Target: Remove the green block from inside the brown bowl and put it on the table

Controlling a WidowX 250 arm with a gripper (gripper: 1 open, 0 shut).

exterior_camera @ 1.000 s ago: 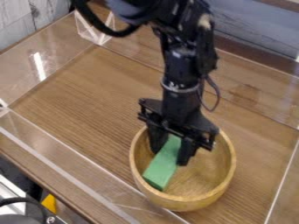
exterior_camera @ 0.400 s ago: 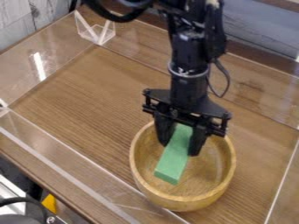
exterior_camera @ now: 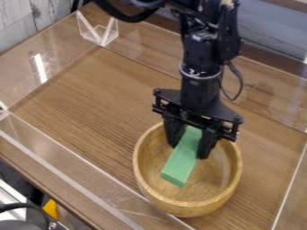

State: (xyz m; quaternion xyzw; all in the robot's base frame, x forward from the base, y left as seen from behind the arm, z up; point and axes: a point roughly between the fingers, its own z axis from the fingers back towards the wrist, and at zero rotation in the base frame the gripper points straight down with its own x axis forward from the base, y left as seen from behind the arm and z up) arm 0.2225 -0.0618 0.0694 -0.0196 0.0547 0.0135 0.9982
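The green block hangs tilted over the brown bowl, its upper end pinched between the black fingers and its lower end still inside the rim. My gripper is shut on that upper end and points straight down from the black arm. The bowl sits on the table near its front right corner. Whether the block's lower end touches the bowl floor I cannot tell.
Clear acrylic walls run around the table's edges. A small clear bracket stands at the back left. Bare wood-grain surface lies left of and behind the bowl.
The arm has shifted a little to the right and upward, taking the green block with it. The block now sits higher and nearer the middle of the bowl.
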